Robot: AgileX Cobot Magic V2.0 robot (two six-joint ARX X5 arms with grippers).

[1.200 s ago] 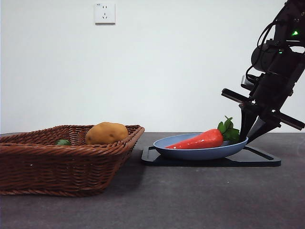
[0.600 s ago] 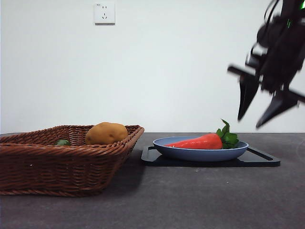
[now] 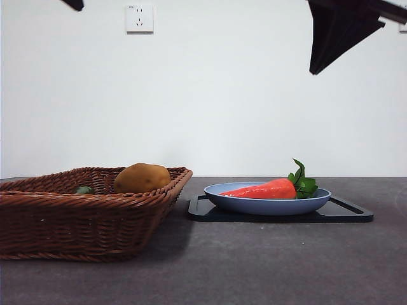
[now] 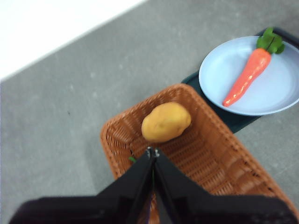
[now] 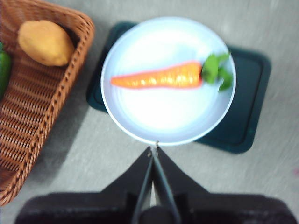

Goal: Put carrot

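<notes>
1. Nearest the front camera, well below and to the side of the raised right gripper (image 3: 340, 38), stands a brown woven wicker basket (image 3: 82, 216) on the dark grey table (image 3: 254, 267).
2. Inside that basket lies a rounded yellow-brown potato (image 3: 142, 177), with a small green item (image 3: 83, 189) just beside it, too little of it showing to name.
3. Directly under the left gripper (image 4: 153, 151) in its wrist view sits the same basket (image 4: 205, 154), the potato (image 4: 166, 122) just past the closed jaw tips; those jaws are pressed together with nothing between them.
4. Farther back, almost straight beneath the right gripper, a flat black rectangular tray (image 3: 346, 213) rests on the table beside the basket.
5. On that tray sits a shallow pale blue round plate (image 3: 267, 204).
6. The glossy orange-red tapered carrot (image 3: 264, 190) lies on its side in the plate, its tuft of green leaves (image 3: 303, 183) at the thick end, its thin tip towards the basket.
7. In the right wrist view the carrot (image 5: 159, 77) lies across the plate (image 5: 163, 121) below the right gripper (image 5: 154, 149), well apart from it; the jaws meet at their tips and hold nothing.
8. Behind everything, level with the grippers, a white wall socket (image 3: 140, 17) sits on the plain white wall.
</notes>
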